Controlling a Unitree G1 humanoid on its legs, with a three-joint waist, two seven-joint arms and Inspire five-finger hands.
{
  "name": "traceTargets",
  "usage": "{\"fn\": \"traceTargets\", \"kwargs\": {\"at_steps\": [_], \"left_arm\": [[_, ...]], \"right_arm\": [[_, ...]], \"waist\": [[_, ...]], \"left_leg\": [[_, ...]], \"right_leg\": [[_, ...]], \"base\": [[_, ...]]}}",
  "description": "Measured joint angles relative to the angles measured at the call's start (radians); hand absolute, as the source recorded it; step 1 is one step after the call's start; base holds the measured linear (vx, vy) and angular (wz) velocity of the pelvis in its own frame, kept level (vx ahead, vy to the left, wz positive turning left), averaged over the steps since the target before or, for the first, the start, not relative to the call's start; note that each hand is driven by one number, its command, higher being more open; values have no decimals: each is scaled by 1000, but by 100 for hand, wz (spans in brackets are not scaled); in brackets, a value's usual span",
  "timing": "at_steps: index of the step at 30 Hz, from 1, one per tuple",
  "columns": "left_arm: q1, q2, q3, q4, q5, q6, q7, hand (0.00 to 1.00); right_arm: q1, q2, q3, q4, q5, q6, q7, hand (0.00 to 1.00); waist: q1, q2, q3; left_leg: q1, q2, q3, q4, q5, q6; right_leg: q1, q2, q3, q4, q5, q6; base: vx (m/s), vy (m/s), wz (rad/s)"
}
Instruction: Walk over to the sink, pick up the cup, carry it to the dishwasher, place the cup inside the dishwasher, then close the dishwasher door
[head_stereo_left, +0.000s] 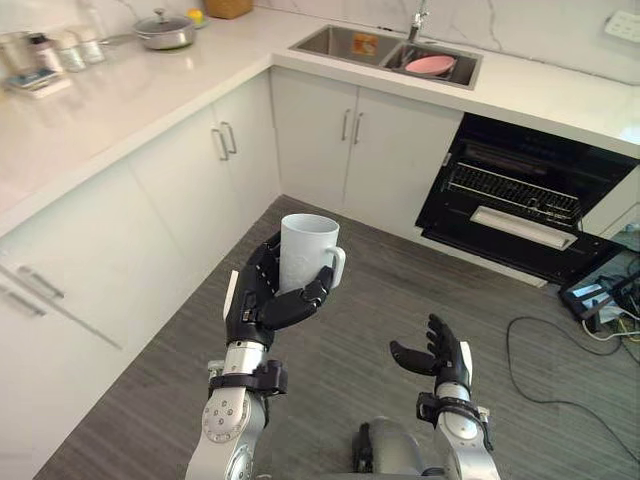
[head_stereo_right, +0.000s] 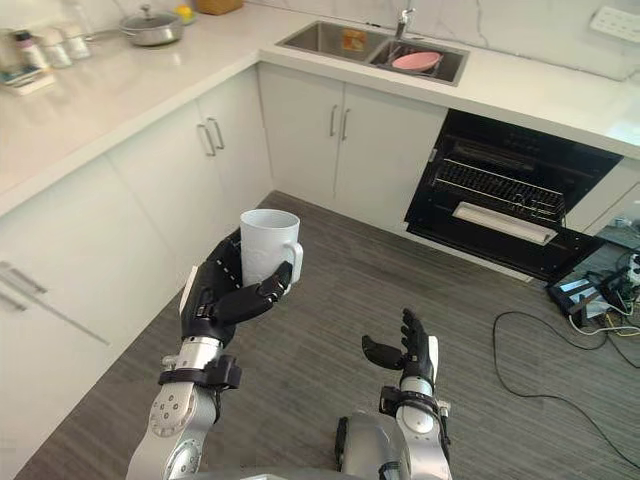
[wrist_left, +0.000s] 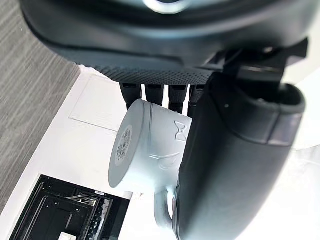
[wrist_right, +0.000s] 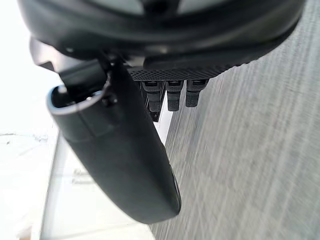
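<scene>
The tall white ceramic cup (head_stereo_left: 308, 250) stands upright in the left hand (head_stereo_left: 262, 300), above the grey wood-grain floor (head_stereo_left: 330, 400). The fingers wrap round its back wall and the thumb presses across the front beside the handle. The hold sits low on the cup, so I judge that a jolt while walking could tip it out, and a fall onto that floor would likely break it. At 4 o'clock from the cup the right hand (head_stereo_left: 445, 360) hangs relaxed with its fingers loosely spread, holding nothing.

The black open dishwasher (head_stereo_left: 500, 150) lies at 2 o'clock from the cup, with a wire rack (head_stereo_left: 510, 190) showing inside. Its door (head_stereo_left: 500, 250) seems lowered toward the floor and juts into the approach, so a leg or the cup could strike its edge.

At 10 o'clock a white stone counter (head_stereo_left: 120, 100) carries a lidded steel pot (head_stereo_left: 165, 30). White cabinets with bar handles (head_stereo_left: 190, 170) run along the left, close to the left elbow's path. At 1 o'clock is the steel double sink (head_stereo_left: 340, 42), holding a pink dish (head_stereo_left: 430, 65). At 3 o'clock a dark box (head_stereo_left: 590, 293) lies on the floor just right of the door and could catch a foot.
</scene>
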Motion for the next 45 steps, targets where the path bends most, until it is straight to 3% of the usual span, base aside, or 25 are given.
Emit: {"fn": "traceTargets", "kwargs": {"at_steps": [2, 4, 5, 6, 8, 10, 12, 15, 16, 17, 21, 23, 24, 25, 27, 30, 32, 33, 34, 35, 37, 39, 41, 43, 45], "left_arm": [[-6, -52, 1, 47, 1, 15, 2, 30], [1, -80, 4, 53, 1, 32, 2, 30], [14, -94, 3, 48, 1, 32, -1, 30], [20, -94, 1, 41, 0, 31, 0, 30], [46, -96, -5, -8, 1, 17, -8, 30], [62, -95, -4, -33, 1, 13, -14, 30], [83, -94, 4, -41, 1, 8, -16, 30], [109, -95, 22, -36, 1, 8, -17, 30], [111, -94, 28, -31, 1, 9, -16, 30], [117, -91, 30, -29, 1, 9, -10, 30], [85, -69, 46, -30, 1, 13, 10, 30], [79, -45, 30, -30, 2, 13, 13, 30], [75, -24, 14, -30, 2, 13, 13, 30], [76, -10, 5, -30, 3, 13, 14, 30], [77, 1, 3, -26, 3, 14, 18, 30], [67, 5, 4, -25, 3, 7, 21, 30], [43, 6, 9, 14, 3, 3, 21, 30], [37, 8, 12, 28, 3, 3, 22, 30], [32, 12, 14, 46, 3, 2, 23, 30], [21, -20, 8, 102, 3, 9, 23, 30], [19, -44, 7, 113, 4, 12, 23, 30], [3, -62, 3, 113, 4, 15, 20, 30], [17, -83, -12, 92, 3, 14, 17, 30], [38, -89, -32, 45, 3, 14, 12, 30], [55, -90, -34, 5, 3, 11, -2, 30]], "right_arm": [[2, -30, -1, -32, 6, 10, -2, 90], [23, -25, 0, -80, 12, 15, -3, 90], [56, -17, 5, -151, 17, 14, -3, 90], [72, -12, 12, -191, 21, 11, -5, 90], [91, -10, 39, -313, 40, -33, -12, 90], [89, -6, 42, -358, 40, -51, -17, 90], [85, -8, 41, -364, 41, -57, -20, 90], [84, -23, 38, -347, 51, -57, -23, 90], [78, -33, 37, -324, 51, -57, -25, 90], [72, -42, 38, -290, 51, -54, -25, 90], [66, -9, 49, -266, 51, -32, -16, 90], [57, 10, 43, -269, 49, -32, -17, 90], [47, 13, 40, -268, 47, -32, -18, 90], [37, 14, 41, -266, 46, -32, -18, 90], [24, 23, 43, -268, 39, -33, -15, 90], [4, 23, 42, -268, 37, -35, -15, 90], [-9, 22, 40, -268, 38, -38, -18, 90], [-8, 23, 41, -268, 38, -39, -18, 90], [-7, 23, 43, -269, 38, -42, -18, 90], [-7, -2, 38, -263, 38, -41, -18, 90], [-1, -12, 37, -280, 38, -41, -19, 90], [20, 0, 32, -305, 39, -40, -24, 90], [90, 14, 49, -430, 42, -40, -37, 90], [118, 14, 56, -528, 47, -47, -43, 90], [115, 10, 59, -579, 47, -64, -43, 90]], "waist": [[3, 40, -7], [-4, 45, -3], [-5, 48, 1], [-1, 48, 1], [23, 52, 1], [44, 59, -1], [62, 57, -2], [70, 55, -2], [72, 53, -1], [79, 46, -7], [67, 11, -15], [61, -4, -13], [55, -15, -9], [52, -20, -7], [38, -13, -8], [17, -5, -6], [9, -9, -8], [9, -17, -12], [1, -34, -17], [-5, 26, -17], [-10, 51, -15], [-17, 52, 4], [-2, 54, 20], [16, 52, 20], [28, 51, 20]], "left_leg": [[10, 30, -36, 9, 49, -13], [-7, 59, -55, 125, 114, -13], [-48, 99, -67, 297, 193, -2], [-77, 116, -74, 391, 222, -3], [-214, 165, -61, 668, 184, 7], [-302, 171, -43, 693, 121, 40], [-368, 147, -39, 603, 69, 74], [-455, 57, -65, 325, 67, 61], [-470, 12, -95, 210, 146, 53], [-439, -31, -92, 171, 249, 81], [-457, -63, -40, 272, 142, 132], [-396, -88, -25, 242, 94, 134], [-351, -105, -15, 210, 85, 141], [-300, -114, -3, 166, 80, 145], [-195, -112, 3, 80, 79, 144], [-105, -84, 16, 3, 73, 116], [-60, -64, 30, -26, 61, 82], [-47, -67, 33, -31, 54, 69], [-27, -78, 28, -32, 36, 40], [-3, -32, 17, -36, 23, 19], [6, -4, 12, -22, 42, 11], [-18, 40, 3, 131, 59, -2], [-135, 126, -31, 523, 144, 4], [-232, 146, -49, 640, 103, 20], [-301, 136, -51, 591, 64, 54]], "right_leg": [[8, 22, -20, 46, -61, -42], [78, 31, -46, 22, -73, -59], [167, 48, -53, -31, -74, -63], [211, 55, -52, -63, -78, -68], [335, 85, -32, -173, -109, -50], [383, 91, -16, -194, -138, -56], [417, 78, 3, -199, -163, -38], [449, 18, 40, -200, -206, 18], [460, -14, 61, -200, -227, 51], [477, -41, 97, -206, -242, 74], [520, -90, 174, -290, -191, 121], [484, -110, 200, -153, -181, 138], [419, -123, 210, 17, -150, 153], [358, -131, 218, 150, -109, 143], [249, -108, 193, 337, -146, 82], [108, -83, 71, 285, -175, 37], [38, -77, -55, 88, -147, 13], [35, -72, -86, 10, -108, 1], [44, -60, -84, -78, 52, -27], [71, -21, -99, -75, 28, -38], [79, 12, -99, -77, -3, -49], [138, 35, -108, -90, -31, -58], [272, 71, -91, -164, -53, -68], [332, 84, -66, -204, -65, -75], [358, 86, -37, -218, -85, -81]], "base": [[632, -222, 7], [440, -185, 20], [347, -165, 15], [431, -179, -4], [358, -83, -23], [197, 38, -23], [232, 119, -28], [312, 261, -26], [399, 358, -50], [428, 362, -47], [490, 356, -24], [392, 225, -19], [356, 141, -17], [341, 106, -23], [300, 38, -25], [280, -35, -14], [387, -142, -14], [371, -144, -14], [332, -110, -13], [404, -121, -18], [385, -126, -27], [400, -186, -13], [342, -157, -30], [211, -37, -43], [184, 11, -52]]}}
